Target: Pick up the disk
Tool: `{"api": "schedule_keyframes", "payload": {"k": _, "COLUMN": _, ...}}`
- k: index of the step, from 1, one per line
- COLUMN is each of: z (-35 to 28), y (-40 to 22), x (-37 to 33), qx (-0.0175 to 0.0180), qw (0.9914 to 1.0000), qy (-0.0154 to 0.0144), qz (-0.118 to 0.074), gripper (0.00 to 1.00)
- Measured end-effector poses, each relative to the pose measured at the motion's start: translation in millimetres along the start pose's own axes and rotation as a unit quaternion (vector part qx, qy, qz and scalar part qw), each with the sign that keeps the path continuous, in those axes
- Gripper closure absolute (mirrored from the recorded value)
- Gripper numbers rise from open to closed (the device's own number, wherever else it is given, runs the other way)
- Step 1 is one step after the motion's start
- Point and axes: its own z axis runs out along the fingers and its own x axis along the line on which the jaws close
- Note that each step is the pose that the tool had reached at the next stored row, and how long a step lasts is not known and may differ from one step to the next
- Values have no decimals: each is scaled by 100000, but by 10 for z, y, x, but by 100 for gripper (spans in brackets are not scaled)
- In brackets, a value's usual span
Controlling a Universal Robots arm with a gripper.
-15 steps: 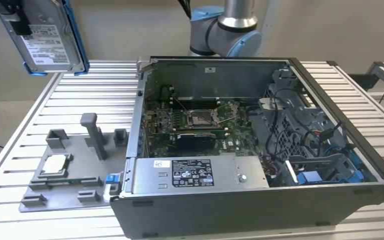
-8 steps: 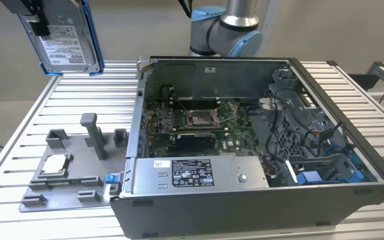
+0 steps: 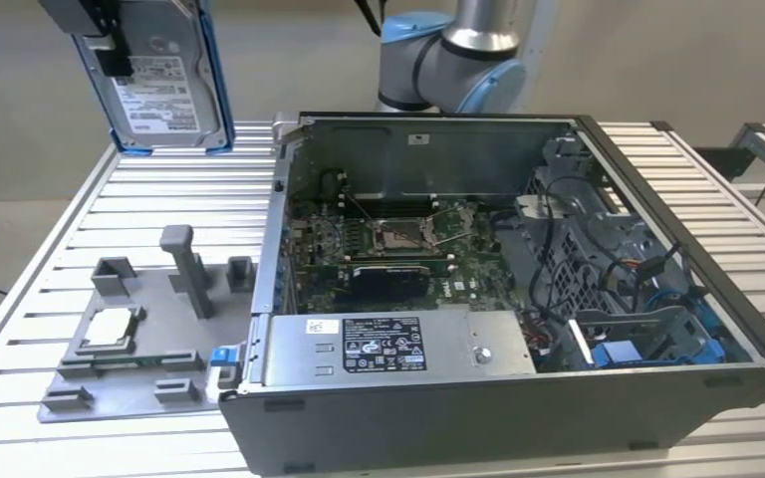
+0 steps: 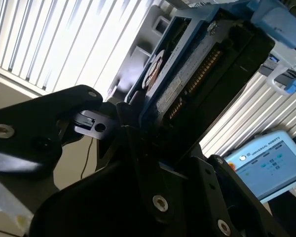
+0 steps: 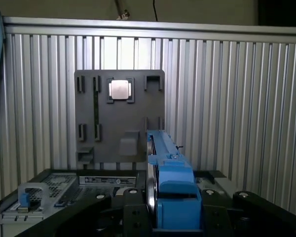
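Well, disk (image 3: 163, 75): we see it held upright in the air at the exterior view's far left, white label facing the camera, blue carrier framing its edges; its lower end shows against the far edge of the table (image 3: 156, 199); in the first wrist view we see it edge-on (image 5: 170, 187); in the second wrist view its underside shows (image 4: 187, 74)
Gripper (image 3: 107, 45): we find its dark fingers clamped on the disk near the upper end; in the first wrist view the black jaws sit on either side of the blue carrier
Computer case (image 3: 489, 428): open on the table, to the exterior view's right of the disk and well apart from it; we see the motherboard (image 3: 382, 239) inside and the grey power-supply box (image 3: 396, 344) along the near wall
Fixture plate (image 3: 130, 383): grey, flat on the table beside the case; we see it again in the first wrist view (image 5: 119, 116)
Processor chip (image 3: 107, 327): small, square, silver; seated in a pocket of the plate; also in the first wrist view (image 5: 120, 90)
Arm (image 3: 469, 50): blue-and-grey joint behind the case
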Motion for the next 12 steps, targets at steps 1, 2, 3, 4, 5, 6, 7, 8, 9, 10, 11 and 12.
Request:
{"api": "schedule_keyframes", "payload": {"k": 1, "z": 4, "y": -37, "x": 3, "qx": 2, "qw": 100000, "qy": -2, "qz": 3, "gripper": 100}}
{"api": "schedule_keyframes", "payload": {"k": 2, "z": 9, "y": -77, "x": 5, "qx": -2, "qw": 100000, "qy": -3, "qz": 0, "gripper": 100}}
{"api": "schedule_keyframes", "payload": {"k": 3, "z": 12, "y": -115, "x": 7, "qx": -1, "qw": 100000, "qy": -4, "qz": 0, "gripper": 100}}
{"api": "schedule_keyframes", "payload": {"k": 4, "z": 15, "y": -158, "x": 9, "qx": -5, "qw": 100000, "qy": -4, "qz": -1, "gripper": 100}}
{"api": "schedule_keyframes", "payload": {"k": 5, "z": 19, "y": -203, "x": 11, "qx": -8, "qw": 100000, "qy": -1, "qz": -4, "gripper": 100}}
{"api": "schedule_keyframes", "payload": {"k": 6, "z": 22, "y": -245, "x": 12, "qx": -9, "qw": 100000, "qy": -4, "qz": 2, "gripper": 100}}
{"api": "schedule_keyframes", "payload": {"k": 7, "z": 26, "y": -287, "x": 14, "qx": -10, "qw": 100000, "qy": -5, "qz": 1, "gripper": 100}}
{"api": "schedule_keyframes", "payload": {"k": 8, "z": 29, "y": -330, "x": 15, "qx": -16, "qw": 100000, "qy": -3, "qz": 0, "gripper": 100}}
{"api": "schedule_keyframes", "payload": {"k": 9, "z": 32, "y": -373, "x": 17, "qx": -18, "qw": 100000, "qy": -1, "qz": -2, "gripper": 100}}
{"api": "schedule_keyframes", "payload": {"k": 10, "z": 34, "y": -415, "x": 19, "qx": -23, "qw": 100000, "qy": -2, "qz": -2, "gripper": 100}}
{"api": "schedule_keyframes", "payload": {"k": 11, "z": 37, "y": -457, "x": 20, "qx": -22, "qw": 100000, "qy": -4, "qz": 0, "gripper": 100}}
{"api": "schedule_keyframes", "payload": {"k": 12, "z": 39, "y": -496, "x": 22, "qx": -23, "qw": 100000, "qy": -4, "qz": 5, "gripper": 100}}
